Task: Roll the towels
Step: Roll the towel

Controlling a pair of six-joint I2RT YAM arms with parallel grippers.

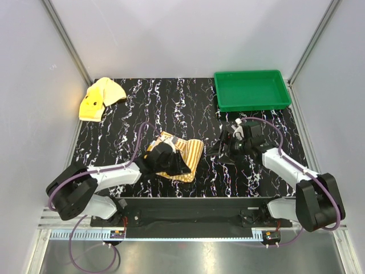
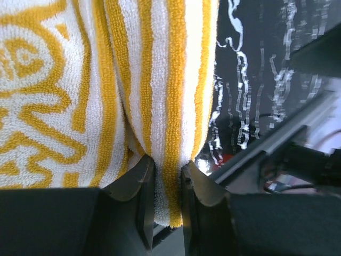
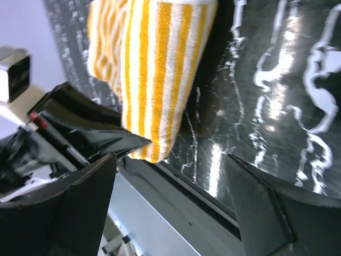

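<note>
The orange-and-cream striped towel (image 1: 187,161) lies bunched and folded near the table's front, left of centre. My left gripper (image 1: 164,157) sits on its left part. In the left wrist view the jaws (image 2: 168,184) pinch a fold of the striped towel (image 2: 154,80), whose lettering shows at the left. My right gripper (image 1: 223,149) hovers a little to the right of that towel, apart from it. Its fingers stand wide open and empty (image 3: 170,200), with the striped towel (image 3: 154,69) ahead. The yellow towel (image 1: 100,98) lies crumpled at the back left corner.
A green plastic tray (image 1: 251,90) stands at the back right of the black marbled table (image 1: 171,108). Grey walls close in on the left, right and back. A black rail (image 1: 188,208) runs along the front edge by the arm bases.
</note>
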